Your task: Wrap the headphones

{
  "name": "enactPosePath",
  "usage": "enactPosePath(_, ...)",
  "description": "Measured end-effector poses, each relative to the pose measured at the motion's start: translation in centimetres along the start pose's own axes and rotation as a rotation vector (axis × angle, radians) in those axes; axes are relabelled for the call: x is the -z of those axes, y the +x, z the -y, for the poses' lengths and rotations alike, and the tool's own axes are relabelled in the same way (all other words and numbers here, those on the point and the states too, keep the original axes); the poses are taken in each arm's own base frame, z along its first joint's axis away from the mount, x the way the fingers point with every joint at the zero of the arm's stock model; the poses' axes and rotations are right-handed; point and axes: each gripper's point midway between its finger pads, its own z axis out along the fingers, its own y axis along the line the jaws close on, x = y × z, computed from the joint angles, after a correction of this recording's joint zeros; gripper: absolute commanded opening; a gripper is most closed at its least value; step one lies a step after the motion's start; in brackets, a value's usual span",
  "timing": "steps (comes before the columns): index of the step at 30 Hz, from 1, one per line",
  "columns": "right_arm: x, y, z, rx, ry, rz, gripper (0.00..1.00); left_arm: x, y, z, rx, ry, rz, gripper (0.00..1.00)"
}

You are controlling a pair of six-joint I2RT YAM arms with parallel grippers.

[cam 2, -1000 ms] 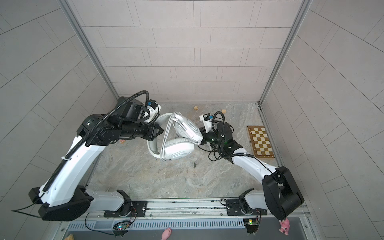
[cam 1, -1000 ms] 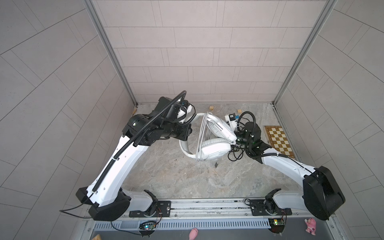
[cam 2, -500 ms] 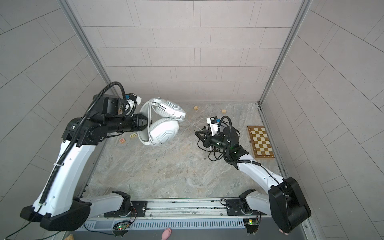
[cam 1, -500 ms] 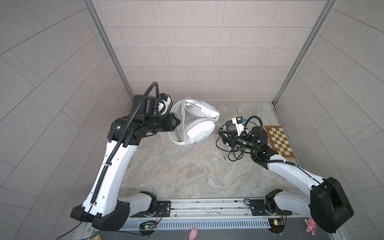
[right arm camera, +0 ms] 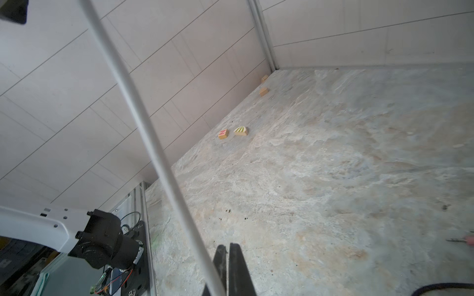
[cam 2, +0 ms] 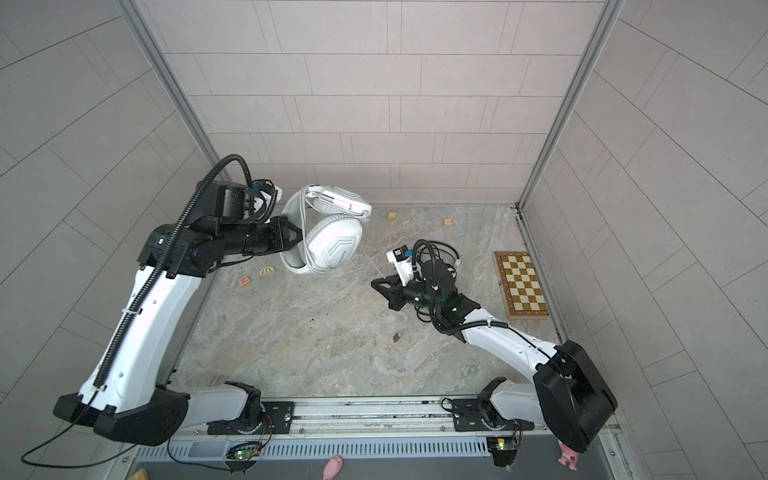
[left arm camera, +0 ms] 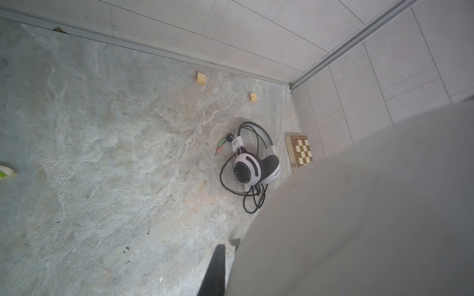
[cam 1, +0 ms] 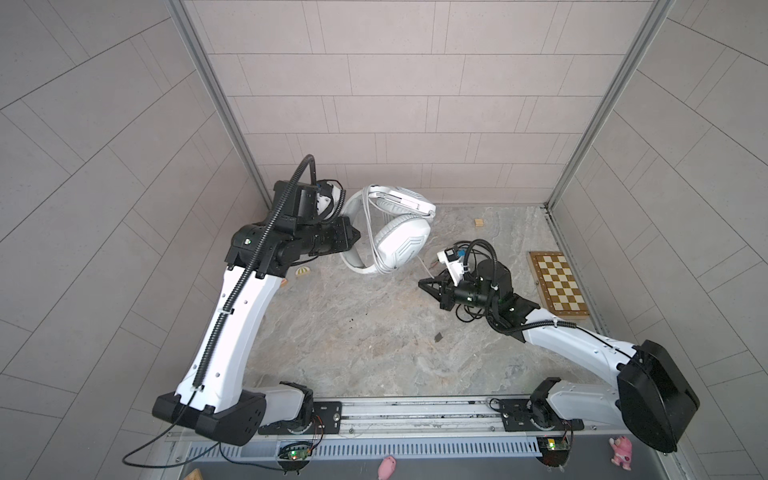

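Marbled stone tabletop (cam 1: 374,353), pale tiled walls (cam 1: 374,104), white headphones (cam 1: 399,243) aloft

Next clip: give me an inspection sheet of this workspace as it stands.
Surface: marbled grey tabletop, dark specks.
Job's things: white over-ear headphones held aloft; black-and-white wired headphones lying beside wooden chessboard.
Clutter: chessboard; plain wooden blocks; red-marked block; striped half-round block.
Grippers: left gripper shut on the white headphones; right gripper shut.
Cables: grey cable looped over white headphones, reaching right gripper; black cable loose.
Surroundings: grey tiled walls; pink toys at front edge.
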Motion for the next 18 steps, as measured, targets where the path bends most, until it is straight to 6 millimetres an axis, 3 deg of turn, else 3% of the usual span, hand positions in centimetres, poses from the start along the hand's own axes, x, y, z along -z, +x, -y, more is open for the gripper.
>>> enactPosePath(7,-1.2,1.2,-4.0,0.055,-0.047,-0.025,0.06,-1.6,-1.5,-2.0,0.06,-0.096,0.068,0.0)
enactPosePath(18,-0.1,0.7,-9.0,0.124,-0.048,-0.024,0.06,-6.6,-2.0,-7.4,0.117,-0.315,0.11,0.0)
